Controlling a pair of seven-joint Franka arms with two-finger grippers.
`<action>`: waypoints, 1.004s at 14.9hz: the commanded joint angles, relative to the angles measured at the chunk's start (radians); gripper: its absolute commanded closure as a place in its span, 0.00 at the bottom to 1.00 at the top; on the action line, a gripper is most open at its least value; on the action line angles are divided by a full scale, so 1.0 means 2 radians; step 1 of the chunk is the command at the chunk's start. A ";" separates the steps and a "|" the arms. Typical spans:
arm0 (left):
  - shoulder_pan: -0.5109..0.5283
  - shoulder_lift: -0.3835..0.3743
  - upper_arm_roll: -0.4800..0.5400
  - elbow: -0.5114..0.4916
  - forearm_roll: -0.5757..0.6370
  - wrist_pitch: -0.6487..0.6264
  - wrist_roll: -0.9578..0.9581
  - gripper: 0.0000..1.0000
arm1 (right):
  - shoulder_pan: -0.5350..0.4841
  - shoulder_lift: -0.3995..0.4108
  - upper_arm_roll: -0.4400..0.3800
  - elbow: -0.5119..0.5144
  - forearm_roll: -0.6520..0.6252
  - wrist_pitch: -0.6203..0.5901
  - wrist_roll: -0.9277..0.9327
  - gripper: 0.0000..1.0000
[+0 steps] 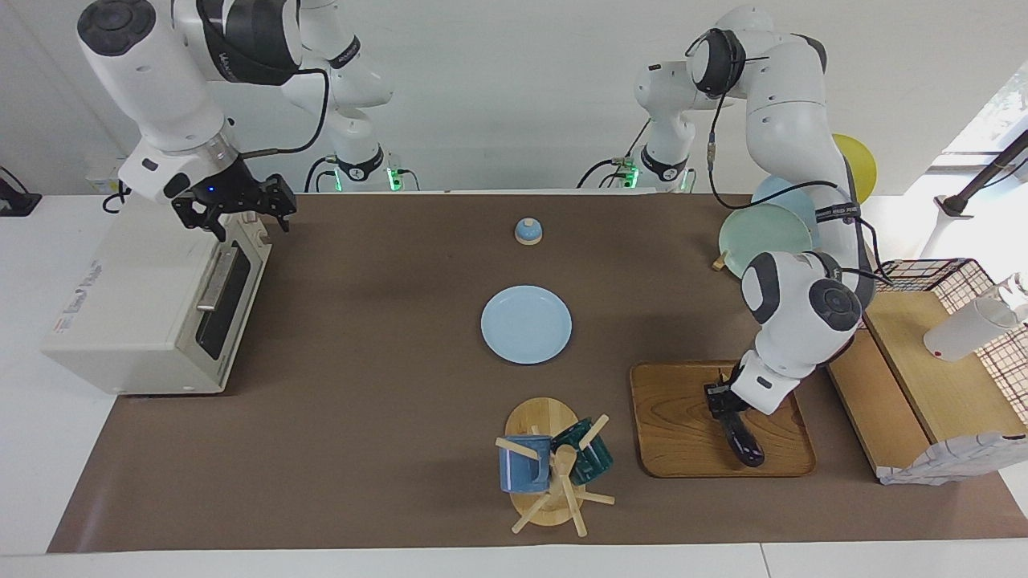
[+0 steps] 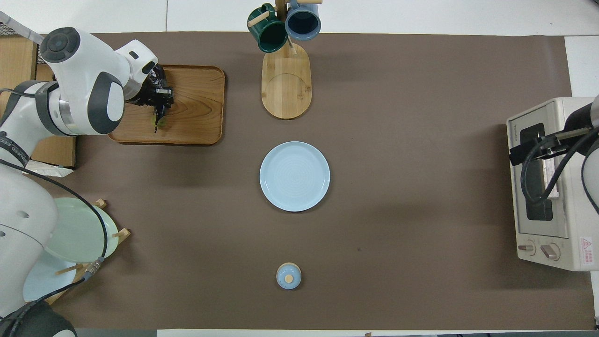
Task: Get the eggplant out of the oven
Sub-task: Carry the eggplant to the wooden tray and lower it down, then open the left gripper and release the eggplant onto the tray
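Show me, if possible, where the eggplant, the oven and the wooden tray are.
eggplant [image 1: 743,441]: facing view, on its dark glossy body.
oven [image 1: 120,305]: facing view, on its cream top panel.
wooden tray [image 1: 675,417]: facing view, on a bare part of its floor.

One eggplant, one oven, one wooden tray at lower right of the facing view. One light blue plate at frame centre, three more racked plates at upper right. Two mugs on one wooden stand at bottom centre. One small blue lidded pot at top centre.
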 commanded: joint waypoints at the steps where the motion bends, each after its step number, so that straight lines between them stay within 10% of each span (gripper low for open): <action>1: -0.001 -0.020 0.004 -0.021 0.009 -0.004 0.009 0.65 | 0.000 0.006 -0.002 0.016 0.008 -0.017 0.020 0.00; 2: -0.001 -0.020 0.004 -0.017 0.009 -0.008 0.009 0.01 | -0.003 0.004 -0.002 0.015 0.013 -0.024 0.021 0.00; 7: 0.004 -0.030 0.003 0.019 0.004 -0.057 0.009 0.00 | -0.010 -0.003 -0.002 0.014 0.014 -0.024 0.025 0.00; 15: 0.027 -0.174 0.013 0.013 0.005 -0.181 -0.007 0.00 | -0.007 -0.005 -0.001 0.015 0.016 -0.023 0.027 0.00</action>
